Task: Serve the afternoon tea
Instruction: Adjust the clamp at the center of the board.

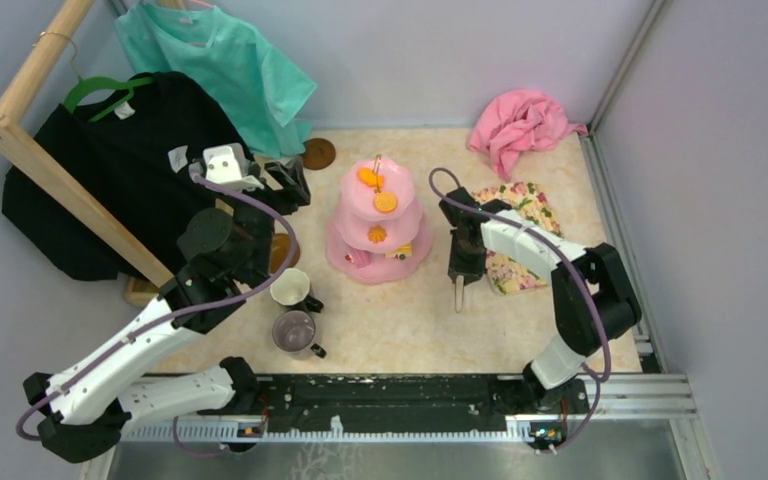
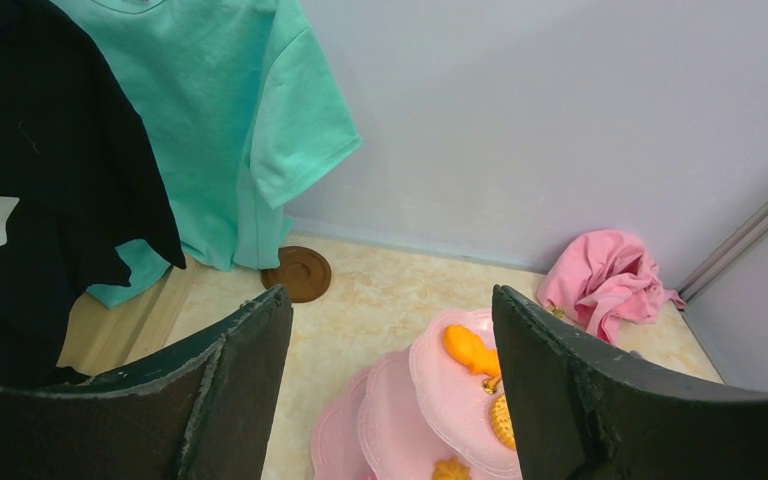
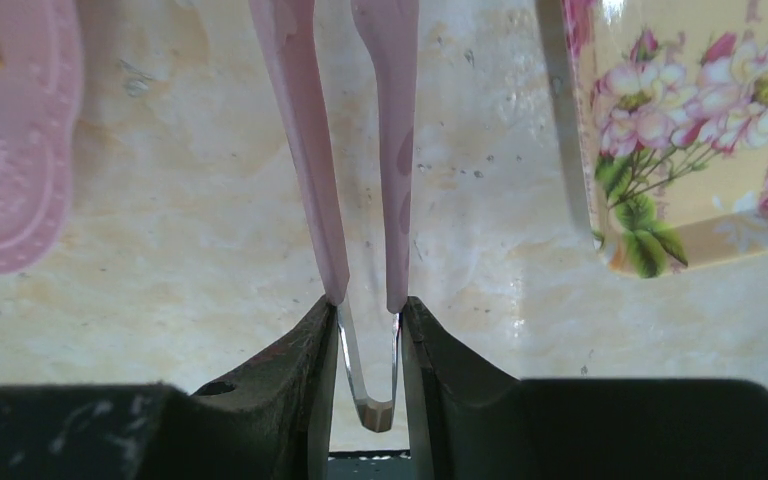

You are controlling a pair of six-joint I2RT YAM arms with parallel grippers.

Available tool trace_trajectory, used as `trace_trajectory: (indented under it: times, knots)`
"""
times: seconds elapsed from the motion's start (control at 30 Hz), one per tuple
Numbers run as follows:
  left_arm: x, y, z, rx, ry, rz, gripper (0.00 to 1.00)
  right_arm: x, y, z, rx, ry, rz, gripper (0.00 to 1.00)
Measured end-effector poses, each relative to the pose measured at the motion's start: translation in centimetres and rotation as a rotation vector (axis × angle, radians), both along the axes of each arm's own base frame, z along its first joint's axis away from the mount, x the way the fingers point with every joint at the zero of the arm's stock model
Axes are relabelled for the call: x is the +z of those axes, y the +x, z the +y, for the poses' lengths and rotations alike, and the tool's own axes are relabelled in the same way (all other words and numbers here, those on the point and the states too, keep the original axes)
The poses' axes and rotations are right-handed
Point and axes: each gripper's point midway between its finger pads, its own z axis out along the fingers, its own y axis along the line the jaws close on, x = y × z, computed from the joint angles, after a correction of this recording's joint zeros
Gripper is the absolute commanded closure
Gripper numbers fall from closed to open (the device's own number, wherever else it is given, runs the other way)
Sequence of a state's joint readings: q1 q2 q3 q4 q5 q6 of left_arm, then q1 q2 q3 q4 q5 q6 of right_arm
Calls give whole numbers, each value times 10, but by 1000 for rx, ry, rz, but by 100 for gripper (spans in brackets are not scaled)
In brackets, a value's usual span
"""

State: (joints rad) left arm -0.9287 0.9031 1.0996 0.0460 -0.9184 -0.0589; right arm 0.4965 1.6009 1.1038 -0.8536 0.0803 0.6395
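Pink tongs (image 3: 365, 150) were clamped at their sprung end in the right gripper's (image 3: 368, 312) jaws, low over the table (image 1: 410, 330) beside the cake stand (image 1: 378, 225), presumably so its snacks (image 1: 385, 201) could be picked. The left gripper's (image 2: 390, 300) jaws were held wide apart, empty, left of the stand.

Pink 3-tier cake stand (image 1: 343, 240) stands upright at the frame's centre, gold loop (image 1: 377, 160) on top. Orange snacks (image 1: 385, 201) sit on the upper 2 tiers, with a yellow snack (image 1: 400, 251) on the lowest. To its lower left stand 2 upright mugs, a white mug (image 1: 290, 287) and just below it a grey-purple mug (image 1: 295, 331), with their handles toward lower right. 1 brown round saucer (image 1: 317, 153) lies flat at upper centre, well apart from the mugs.
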Motion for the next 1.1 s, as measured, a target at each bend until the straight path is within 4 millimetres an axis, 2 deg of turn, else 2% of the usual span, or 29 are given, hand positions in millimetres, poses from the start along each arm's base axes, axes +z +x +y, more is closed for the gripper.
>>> trace_trajectory:
  times: [0.17,0.37,0.6,0.83,1.1]
  knots:
    - [0,0,-2,-7,3,0,20,-12,-14,-3,20,-66,8,69]
    - [-3,2,-5,-10,16,6,20,-24,-14,-6,9,-103,-19,59]
    - [-4,3,-6,-12,19,7,20,-41,-18,-15,-15,-140,-33,53]
    - [-5,3,-8,-19,19,9,21,-43,-15,-14,-20,-154,-82,45]
    - [-7,4,-12,-35,14,17,20,-44,-14,-10,-45,-153,-193,44]
